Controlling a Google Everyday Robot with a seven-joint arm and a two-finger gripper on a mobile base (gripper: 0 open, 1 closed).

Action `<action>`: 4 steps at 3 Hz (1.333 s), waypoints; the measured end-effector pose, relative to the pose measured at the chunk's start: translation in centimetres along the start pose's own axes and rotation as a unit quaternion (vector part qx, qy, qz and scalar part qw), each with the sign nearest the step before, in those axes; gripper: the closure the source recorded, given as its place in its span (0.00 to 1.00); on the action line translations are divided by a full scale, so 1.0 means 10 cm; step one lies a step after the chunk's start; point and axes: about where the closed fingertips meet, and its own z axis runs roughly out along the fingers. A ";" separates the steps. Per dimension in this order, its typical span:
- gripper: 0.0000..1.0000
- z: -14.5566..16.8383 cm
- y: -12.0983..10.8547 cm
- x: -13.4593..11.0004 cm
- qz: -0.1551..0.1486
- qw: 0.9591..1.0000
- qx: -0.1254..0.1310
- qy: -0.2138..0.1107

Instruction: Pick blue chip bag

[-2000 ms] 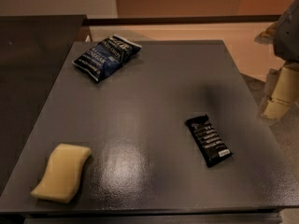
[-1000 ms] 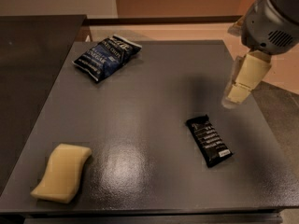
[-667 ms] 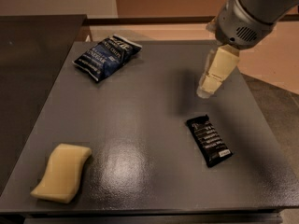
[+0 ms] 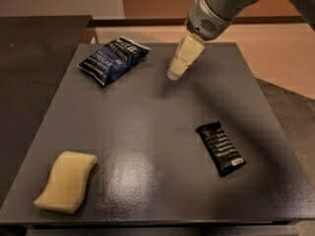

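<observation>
The blue chip bag [image 4: 112, 58] lies flat at the far left of the dark grey table [image 4: 147, 127]; it is dark navy foil with white lettering. My gripper [image 4: 176, 72] hangs from the grey arm entering at the top right. It hovers above the table's far middle, to the right of the bag and apart from it. It holds nothing.
A narrow black snack bar [image 4: 221, 147] with white text lies at the right of the table. A pale yellow sponge [image 4: 67, 180] lies at the near left corner. A dark counter [image 4: 34, 48] adjoins the table's left side. Tan floor shows to the right.
My arm has swung in from the right edge, moving leftward and farther back across the table toward the blue chip bag. The objects on the table have not moved.
</observation>
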 end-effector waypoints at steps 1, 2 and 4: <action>0.00 0.38 -0.39 -0.26 0.024 0.999 -0.002 -0.029; 0.00 0.73 -0.65 -0.46 0.039 0.998 -0.001 -0.049; 0.00 1.29 -0.89 -0.66 0.089 0.994 0.011 -0.065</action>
